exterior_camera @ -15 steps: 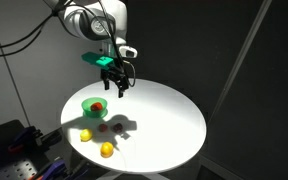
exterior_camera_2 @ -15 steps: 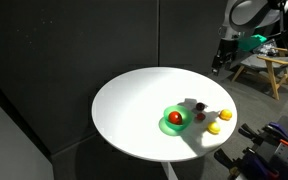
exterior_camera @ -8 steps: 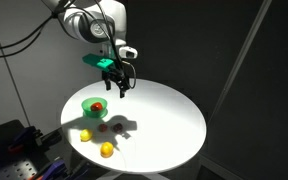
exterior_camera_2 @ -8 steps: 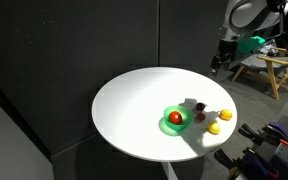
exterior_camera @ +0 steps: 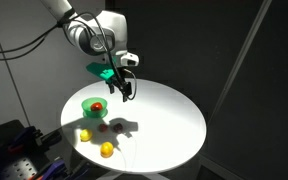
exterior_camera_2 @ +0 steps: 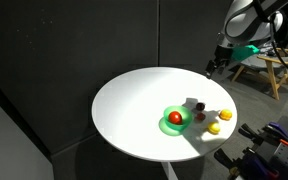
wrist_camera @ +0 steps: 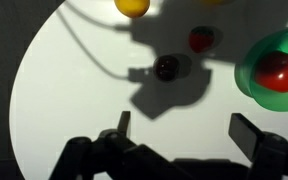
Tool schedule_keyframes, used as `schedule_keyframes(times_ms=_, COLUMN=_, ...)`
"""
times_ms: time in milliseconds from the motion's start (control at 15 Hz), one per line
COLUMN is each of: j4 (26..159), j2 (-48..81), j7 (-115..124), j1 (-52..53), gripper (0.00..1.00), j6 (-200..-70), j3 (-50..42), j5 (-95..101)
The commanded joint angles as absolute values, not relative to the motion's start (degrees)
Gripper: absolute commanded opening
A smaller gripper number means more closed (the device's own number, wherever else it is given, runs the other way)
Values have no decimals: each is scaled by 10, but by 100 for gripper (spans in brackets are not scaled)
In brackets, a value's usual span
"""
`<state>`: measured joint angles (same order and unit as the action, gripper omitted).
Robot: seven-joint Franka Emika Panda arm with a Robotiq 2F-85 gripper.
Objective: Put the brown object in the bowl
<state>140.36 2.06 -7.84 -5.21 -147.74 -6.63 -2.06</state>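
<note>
In the wrist view, a white round table (wrist_camera: 74, 80) is seen from above. At the top left, a yellow ball (wrist_camera: 132, 6) is cut off by the edge of the picture. A little to the right and lower down, the brown object (wrist_camera: 166, 68) is seen lying on the table, inside a dark shadow. Just beside it, up and to the right, a small red piece (wrist_camera: 201, 40) is found. At the far right the bowl (wrist_camera: 252, 62) is seen, bright green, with a red round thing (wrist_camera: 278, 70) lying in it. The brown object is outside the bowl and not touching it.

At the bottom of the wrist view the gripper (wrist_camera: 181, 120) is seen. Its two fingers (wrist_camera: 124, 122) are spread wide apart, and nothing is held between them.

In an exterior view, the gripper (exterior_camera: 124, 88) is held up in the air above the table (exterior_camera: 164, 120), higher than the bowl (exterior_camera: 86, 104).
</note>
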Motion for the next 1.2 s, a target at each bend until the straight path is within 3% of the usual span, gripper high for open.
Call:
schedule_keyframes(times_ms=0, j4=1394, j2=52, j7=-114, j1=-58, gripper=100, j6=-1499, j3=-60, j5=-52)
schedule_keyframes(times_ms=1133, j4=1343, j2=202, j7=-103, j1=-60, gripper=100, j6=-1583, j3=-31, j5=-32)
